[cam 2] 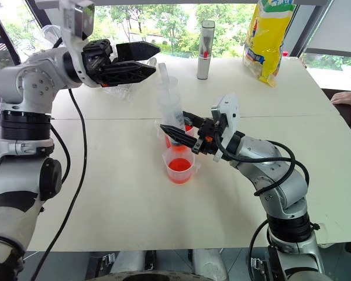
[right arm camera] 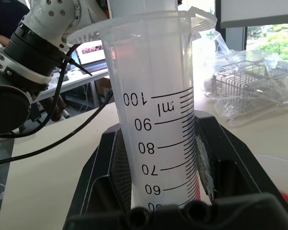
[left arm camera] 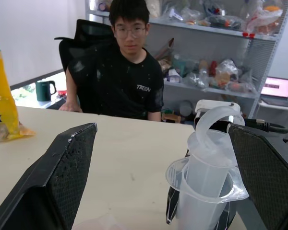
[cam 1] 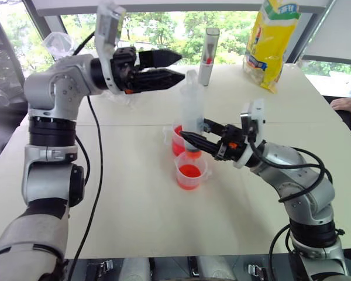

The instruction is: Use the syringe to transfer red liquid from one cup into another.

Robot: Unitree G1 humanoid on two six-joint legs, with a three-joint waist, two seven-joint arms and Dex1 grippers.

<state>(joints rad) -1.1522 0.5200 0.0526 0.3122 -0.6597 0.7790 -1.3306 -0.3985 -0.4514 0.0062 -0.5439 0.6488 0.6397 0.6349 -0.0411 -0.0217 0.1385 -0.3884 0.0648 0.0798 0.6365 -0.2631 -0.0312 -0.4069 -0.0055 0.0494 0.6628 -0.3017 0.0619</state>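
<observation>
right gripper (cam 1: 190, 136): clamped on syringe (cam 1: 192, 111) barrel, holds it upright over the two cups
syringe: tip down, above near cup (cam 1: 191, 171); barrel looks clear, plunger ring on top
near cup: red liquid (cam 1: 189, 171) in bottom, mid-table
far cup (cam 1: 176, 139): just behind near cup, also holds red, partly hidden by syringe
left gripper (cam 1: 176, 66): fingers spread, nothing held, up and left of syringe top
table (cam 1: 140, 205): white
person (left arm camera: 129, 72): seated at right side
</observation>
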